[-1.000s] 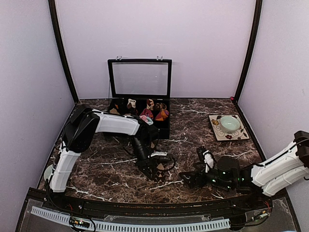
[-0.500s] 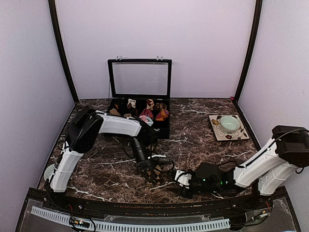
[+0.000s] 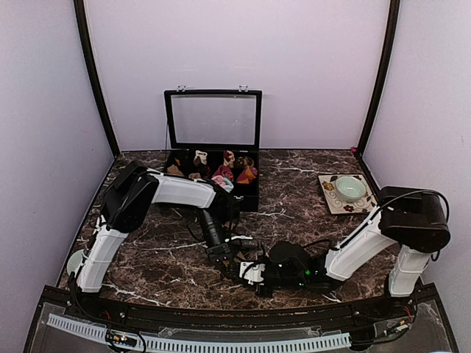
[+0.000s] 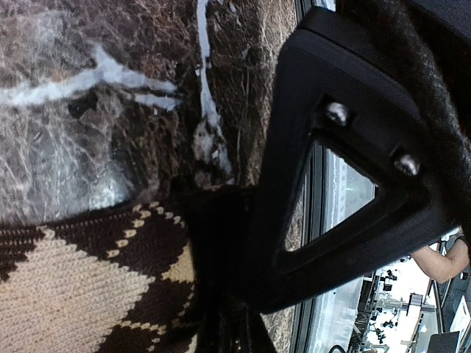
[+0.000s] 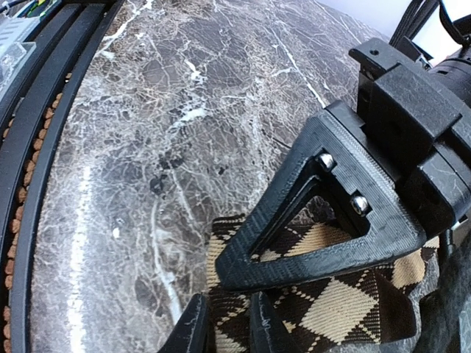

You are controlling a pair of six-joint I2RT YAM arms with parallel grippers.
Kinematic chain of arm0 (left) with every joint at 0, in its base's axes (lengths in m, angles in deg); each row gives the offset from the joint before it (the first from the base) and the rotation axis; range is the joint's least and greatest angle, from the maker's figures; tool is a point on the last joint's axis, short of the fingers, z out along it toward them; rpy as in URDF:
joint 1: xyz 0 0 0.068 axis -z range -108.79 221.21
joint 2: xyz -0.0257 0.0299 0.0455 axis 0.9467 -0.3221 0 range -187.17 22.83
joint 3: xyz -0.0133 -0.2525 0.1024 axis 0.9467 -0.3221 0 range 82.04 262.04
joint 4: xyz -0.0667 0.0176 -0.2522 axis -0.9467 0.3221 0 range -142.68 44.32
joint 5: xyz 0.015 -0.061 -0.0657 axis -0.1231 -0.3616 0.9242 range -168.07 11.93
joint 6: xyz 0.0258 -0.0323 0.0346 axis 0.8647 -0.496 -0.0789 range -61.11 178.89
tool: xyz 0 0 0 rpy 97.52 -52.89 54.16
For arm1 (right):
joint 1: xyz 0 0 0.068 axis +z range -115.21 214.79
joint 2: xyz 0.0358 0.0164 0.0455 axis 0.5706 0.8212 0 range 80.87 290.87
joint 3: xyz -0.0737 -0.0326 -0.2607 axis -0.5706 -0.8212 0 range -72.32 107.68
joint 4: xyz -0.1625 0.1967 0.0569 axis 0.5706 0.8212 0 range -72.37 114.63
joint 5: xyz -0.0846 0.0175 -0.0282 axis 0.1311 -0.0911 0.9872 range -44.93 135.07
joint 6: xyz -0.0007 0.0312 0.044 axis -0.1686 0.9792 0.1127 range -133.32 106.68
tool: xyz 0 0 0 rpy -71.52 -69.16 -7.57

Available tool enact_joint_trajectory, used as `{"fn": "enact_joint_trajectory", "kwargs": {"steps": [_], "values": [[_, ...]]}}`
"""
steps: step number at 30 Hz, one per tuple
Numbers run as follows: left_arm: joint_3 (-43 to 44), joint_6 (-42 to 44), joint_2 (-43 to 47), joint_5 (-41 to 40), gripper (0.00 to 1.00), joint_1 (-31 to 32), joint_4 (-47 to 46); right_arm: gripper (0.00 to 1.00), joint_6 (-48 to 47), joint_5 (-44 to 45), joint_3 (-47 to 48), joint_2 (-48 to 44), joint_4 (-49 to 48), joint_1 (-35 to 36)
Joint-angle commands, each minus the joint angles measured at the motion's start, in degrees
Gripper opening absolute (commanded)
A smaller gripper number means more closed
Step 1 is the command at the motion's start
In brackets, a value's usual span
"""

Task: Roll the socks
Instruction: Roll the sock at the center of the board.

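Left wrist view puts the left pincer (image 4: 221,320) low over the stone, its jaws together and clamped on the dark edge of the diamond sock (image 4: 88,294), whose brown-and-beige knit spreads away flat towards the lower left. The right pincer (image 5: 229,329) comes in from the opposite side, low to the surface, and its two tips stand close on either side of the same sock's dark border. Whether they bite the cloth yet I cannot tell. The left arm's finger lies across the sock just beyond them.

The sock lies on the marble table (image 5: 132,147) near its front edge, between the two arms, flat and partly hidden under them. I cannot pick out a magenta sock anywhere on the table.

By the look of it the knit is light, limp and stretchy. It will fold and bunch rather than hold a shape, and it may drag on the stone instead of sliding. The firmest holds seem to be the thicker dark border and the corners, one pincer anchoring while the other turns the free end over.

Farther back stands the open box (image 3: 213,147), well apart from the work.
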Motion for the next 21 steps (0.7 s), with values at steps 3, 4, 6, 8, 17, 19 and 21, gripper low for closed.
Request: {"fn": "enact_joint_trajectory", "kwargs": {"steps": [3,4,6,8,17,19,21], "values": [[-3.5,1.5,-2.6,-11.7,0.00,0.2,-4.2,0.21,-0.3,-2.4,0.7,2.2,0.1,-1.9],[-3.6,1.7,-2.6,-11.7,0.00,0.2,-4.1,0.21,-0.1,-2.4,0.4,2.3,0.3,-2.0],[-3.7,1.9,-2.6,-11.7,0.00,0.1,-4.1,0.22,0.1,-2.6,-0.1,2.5,0.6,-2.1],[-3.8,2.1,-2.6,-11.7,0.00,0.1,-4.2,0.23,0.5,-2.1,-0.6,2.8,0.8,-2.1],[-5.0,3.0,0.6,-10.6,0.09,-0.1,-5.9,0.00,2.2,-2.7,0.0,4.5,5.2,-3.9],[-6.5,3.3,3.7,-10.0,0.21,-0.4,-7.5,0.00,3.2,-4.2,-0.5,4.5,5.4,-4.6],[-9.6,3.1,7.6,-10.3,0.32,-0.7,-10.4,0.00,4.1,-5.1,-0.6,4.3,6.3,-4.8]]}}
